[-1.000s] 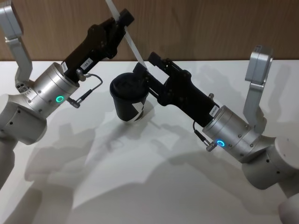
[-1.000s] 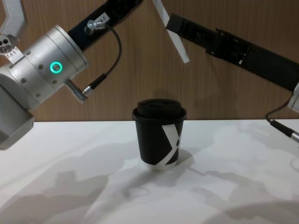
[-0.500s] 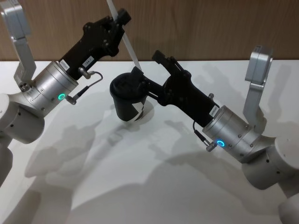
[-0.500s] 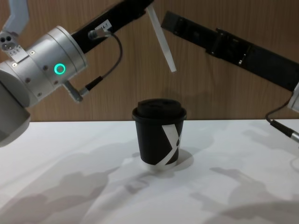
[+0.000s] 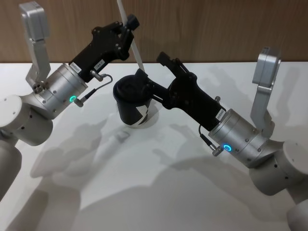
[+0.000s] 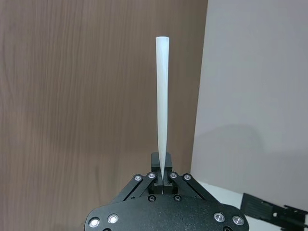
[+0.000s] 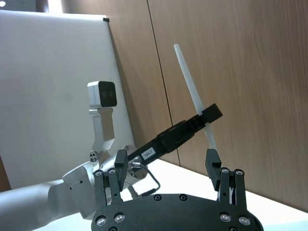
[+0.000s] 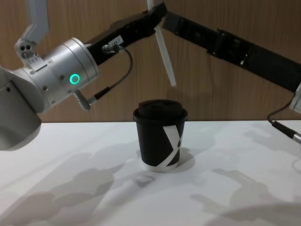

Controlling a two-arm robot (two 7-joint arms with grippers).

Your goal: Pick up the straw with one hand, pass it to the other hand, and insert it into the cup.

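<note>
The white straw is pinched near its upper part by my left gripper, which is shut on it. It slants down, and its lower end hangs a little above the lid of the black cup. The cup stands upright on the table. In the left wrist view the straw rises straight out of the closed fingertips. My right gripper is open above and to the right of the cup, beside the straw's lower end and apart from it. Its two fingers stand wide, with the straw beyond them.
The white table spreads in front of the cup, with a wood-panel wall right behind it. Both arms' silver wrists hang over the table on either side of the cup.
My right gripper has let go of the straw and opened. The left arm has swung the straw more upright and brought its lower end down over the cup lid.
</note>
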